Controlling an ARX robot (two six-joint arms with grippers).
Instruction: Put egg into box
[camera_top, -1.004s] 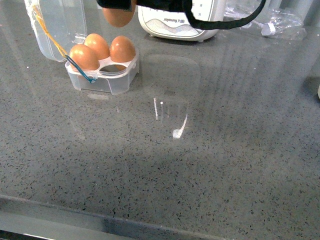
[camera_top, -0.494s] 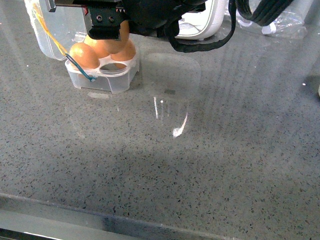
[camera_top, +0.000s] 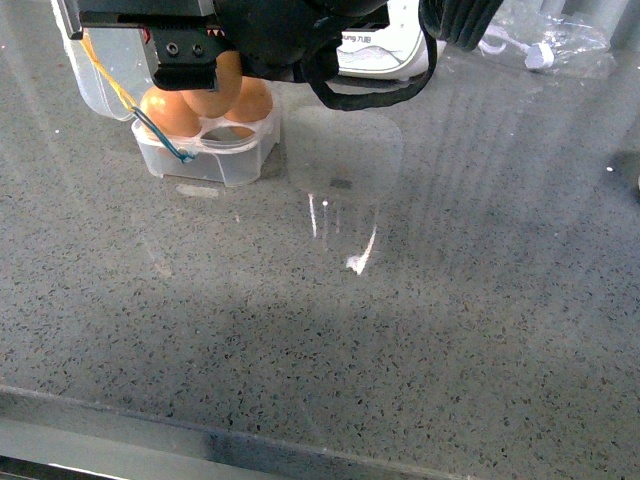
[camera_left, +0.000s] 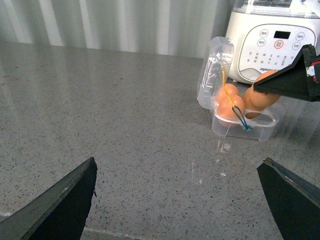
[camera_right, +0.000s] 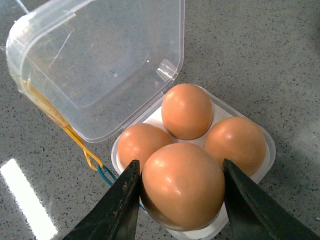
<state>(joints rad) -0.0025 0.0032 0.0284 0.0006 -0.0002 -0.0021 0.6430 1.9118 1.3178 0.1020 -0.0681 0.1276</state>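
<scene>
Right claw (camera_right: 183, 202) holds egg (camera_right: 182, 182) over box (camera_right: 100, 60)

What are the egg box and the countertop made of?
The egg box looks like thin clear glossy plastic: the grey surface shows through its lid. The countertop looks like polished speckled stone or composite, grey-flecked and reflecting light.

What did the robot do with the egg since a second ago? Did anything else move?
The right gripper came down holding the egg, a little lower over the box. It hasn't let go. The box, its open lid, the three eggs inside and the white appliance stayed put.
</scene>
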